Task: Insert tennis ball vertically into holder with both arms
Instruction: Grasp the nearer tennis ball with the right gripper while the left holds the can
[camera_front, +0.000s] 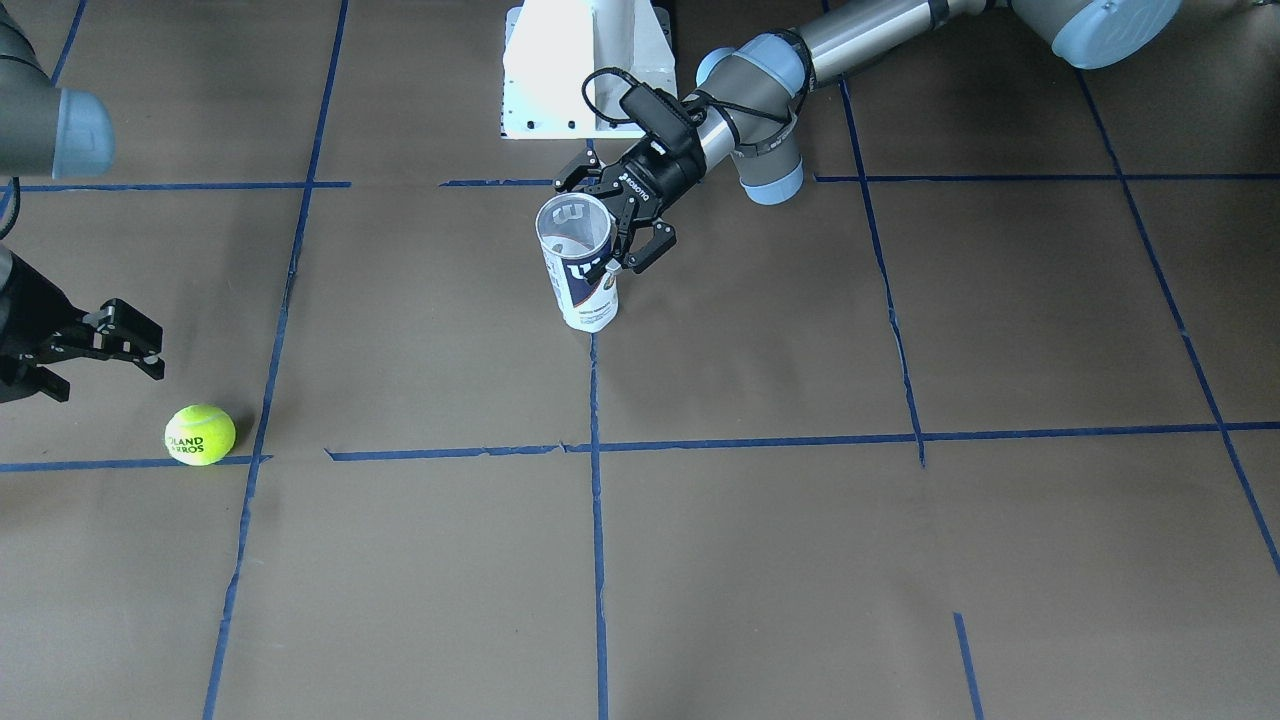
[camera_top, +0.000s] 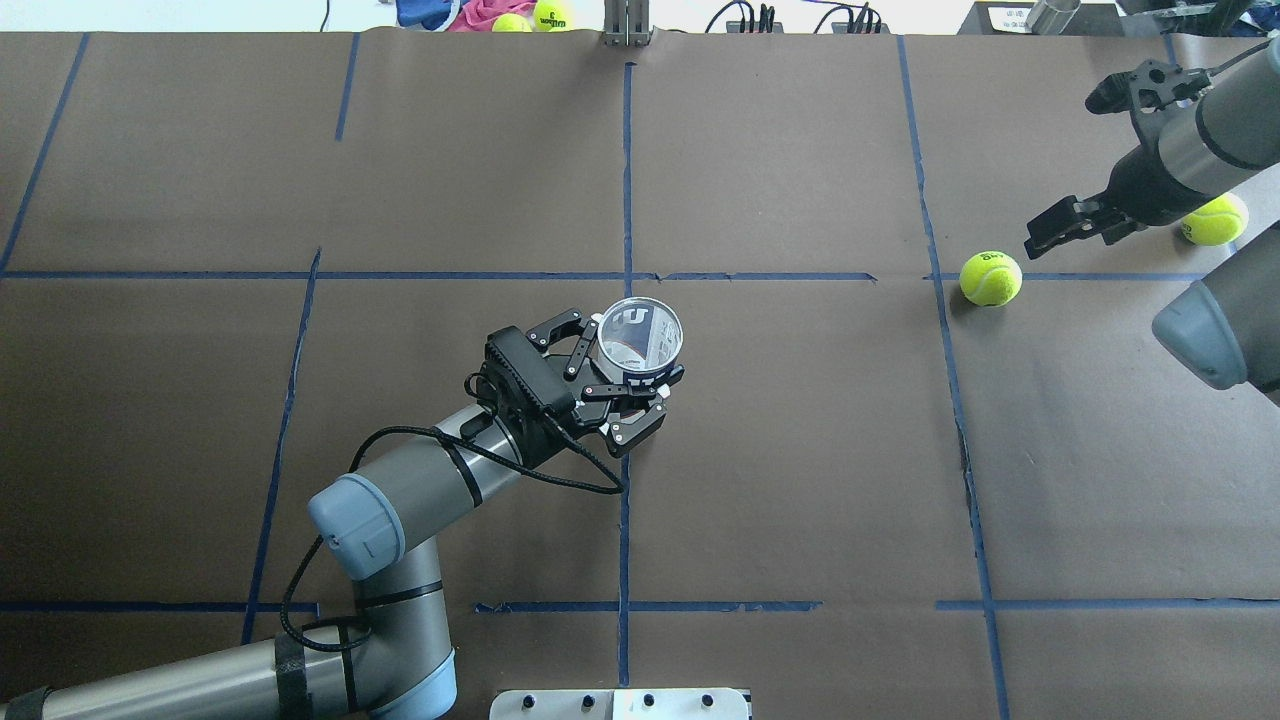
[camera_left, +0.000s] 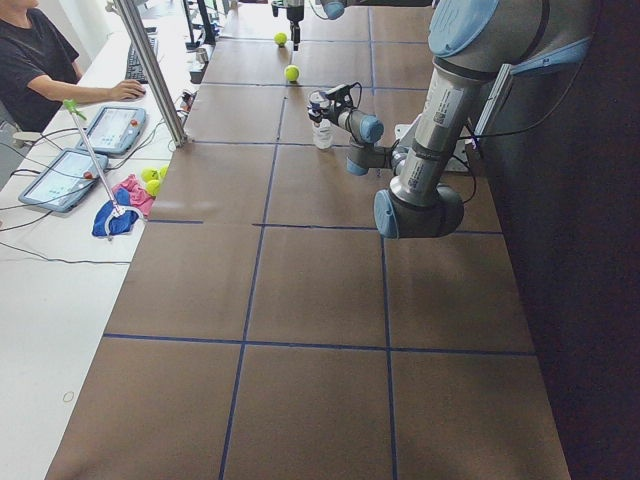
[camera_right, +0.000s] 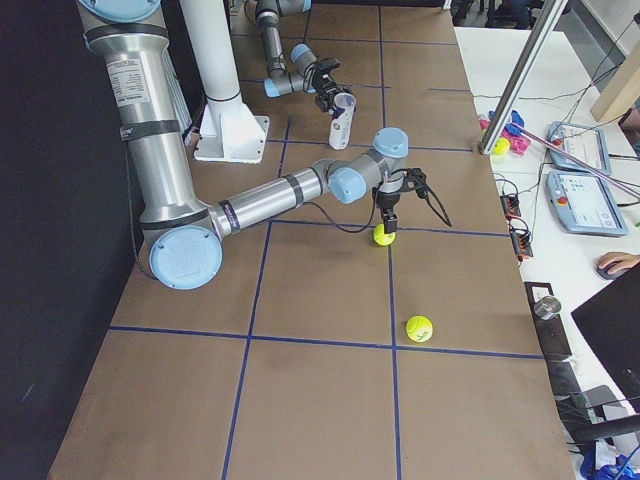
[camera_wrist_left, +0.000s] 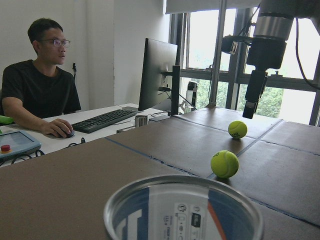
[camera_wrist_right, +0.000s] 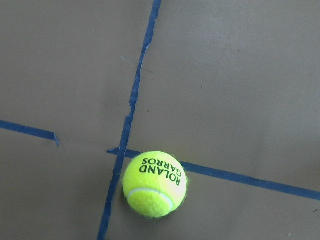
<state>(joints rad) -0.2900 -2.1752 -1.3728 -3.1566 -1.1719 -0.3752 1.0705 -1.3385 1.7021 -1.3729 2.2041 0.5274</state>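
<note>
tennis-ball can (camera_top: 645, 335), clear with a white and navy label, stands upright on the bench (camera_top: 800, 470) nearest the robot's base, its mouth open upward and its foot on a line of blue tape (camera_top: 626, 180). the left arm (camera_top: 400, 500) comes in low over the bench, elbow folded and forearm angled toward the can, wrist held about level. the left gripper (camera_top: 625, 362) lies on its side at the can's upper half. its jaws are closed around the can, one finger on each side, so it looks held. the left wrist view looks across the can's rim from just behind it.

farther out and well apart from the can, the tennis ball (camera_top: 990, 278) rests on the bench on a tape line just beside a crossing, with "roland garros" printed on it. the right arm (camera_right: 270, 200) stretches its forearm out over the bench and turns its wrist downward. the right gripper (camera_top: 1068, 168) hangs above the bench with its jaws wide apart and nothing in them. one fingertip is near the ball but clear of it, and the right wrist view looks straight down on the ball.

beyond that, a second tennis ball (camera_top: 1215, 218) lies partly hidden behind the right arm. past the bench's end an operator (camera_wrist_left: 35, 90) sits at a keyboard (camera_wrist_left: 102, 120) and monitor (camera_wrist_left: 157, 75).
</note>
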